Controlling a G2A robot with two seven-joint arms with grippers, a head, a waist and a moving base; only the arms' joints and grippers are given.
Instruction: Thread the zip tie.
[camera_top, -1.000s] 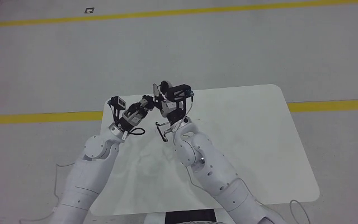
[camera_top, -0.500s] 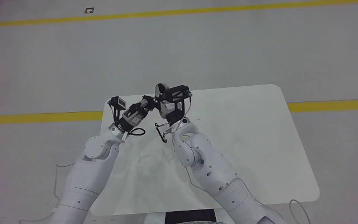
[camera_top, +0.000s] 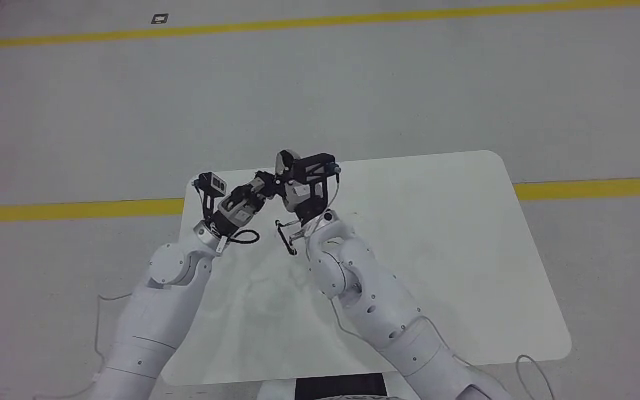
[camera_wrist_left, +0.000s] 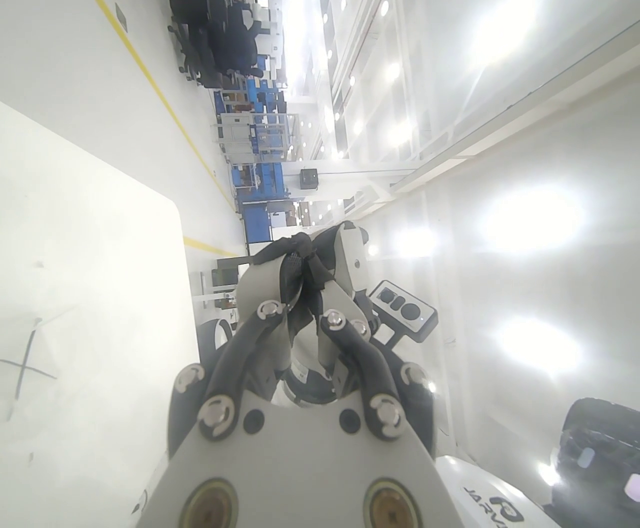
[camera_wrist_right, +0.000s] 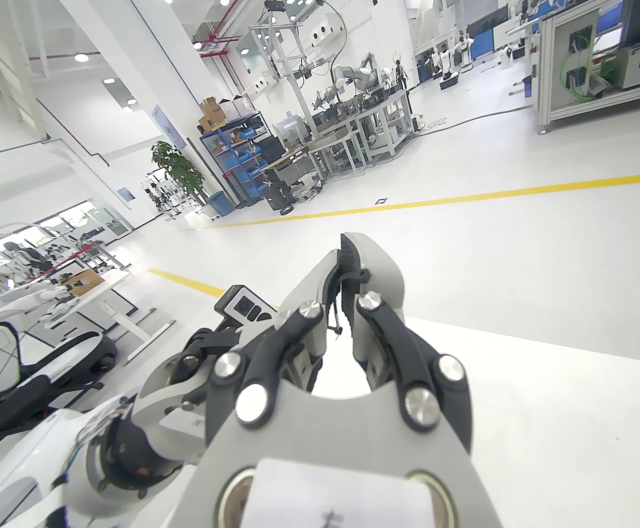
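Yellow floor lines (camera_wrist_right: 500, 193) are running past blue storage racks (camera_wrist_right: 235, 170), cluttered workbenches (camera_wrist_right: 360, 125) and a bench-mounted robot arm (camera_wrist_right: 350, 72), marking a robotics lab.

Your right gripper (camera_wrist_right: 350, 257), closed tight on a black zip tie (camera_wrist_right: 344, 300) (its strap hangs between the fingers (camera_wrist_right: 385, 280)), above the white table (camera_wrist_right: 525, 380); yellow floor line (camera_wrist_right: 450, 201) beyond.

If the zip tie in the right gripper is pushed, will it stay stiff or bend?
Probably it bends: the zip tie is a thin, narrow black strip. It looks very light. It could twist or slip, since the right gripper pinches so slim a thing.
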